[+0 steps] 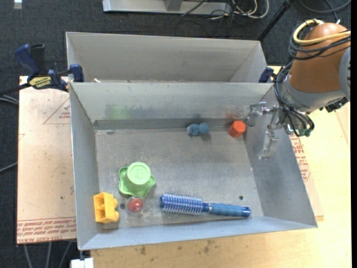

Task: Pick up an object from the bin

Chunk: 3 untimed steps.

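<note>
My gripper (261,134) hangs over the bin's right wall, near the back right corner, open with nothing between its fingers. A small orange block (237,128) lies on the bin floor just left of it, against the back wall. A small blue lump (197,129) sits further left along the same wall. Neither thing touches the gripper.
At the front left a green cup (136,178) lies beside a yellow block (105,207) and a small red ball (135,205). A blue hairbrush (203,206) lies along the front wall. The arm with its orange cover and cables stands outside the right rim.
</note>
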Motion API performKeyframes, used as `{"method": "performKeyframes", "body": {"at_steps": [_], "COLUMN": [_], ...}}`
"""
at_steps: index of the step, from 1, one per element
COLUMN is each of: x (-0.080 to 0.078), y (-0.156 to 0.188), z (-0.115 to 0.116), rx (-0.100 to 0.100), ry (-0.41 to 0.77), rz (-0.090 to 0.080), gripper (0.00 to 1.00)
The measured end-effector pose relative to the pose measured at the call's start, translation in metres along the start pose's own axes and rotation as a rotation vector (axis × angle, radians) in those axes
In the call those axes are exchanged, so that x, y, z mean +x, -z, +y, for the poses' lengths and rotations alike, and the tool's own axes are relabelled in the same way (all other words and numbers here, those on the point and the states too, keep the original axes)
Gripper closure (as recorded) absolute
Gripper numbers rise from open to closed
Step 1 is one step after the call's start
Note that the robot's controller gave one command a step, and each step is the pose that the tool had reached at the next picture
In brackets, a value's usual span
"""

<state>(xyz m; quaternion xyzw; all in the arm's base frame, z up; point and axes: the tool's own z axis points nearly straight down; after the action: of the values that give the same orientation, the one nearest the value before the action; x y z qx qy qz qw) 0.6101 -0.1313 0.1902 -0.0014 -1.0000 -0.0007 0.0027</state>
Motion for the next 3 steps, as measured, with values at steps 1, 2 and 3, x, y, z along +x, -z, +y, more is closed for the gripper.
{"method": "performKeyframes", "body": {"at_steps": [1,2,3], "x": [-0.026,0.024,0.087], "y": [-0.048,-0.074,-0.047], "z": [0.042,0.130,0.157], "rx": [-0.003,-0.004,-0.001], "ry": [-0.014,0.028,0.010], "rz": [-0.004,-0.001,-0.003], "gripper": [0.00,0.00,0.00]}}
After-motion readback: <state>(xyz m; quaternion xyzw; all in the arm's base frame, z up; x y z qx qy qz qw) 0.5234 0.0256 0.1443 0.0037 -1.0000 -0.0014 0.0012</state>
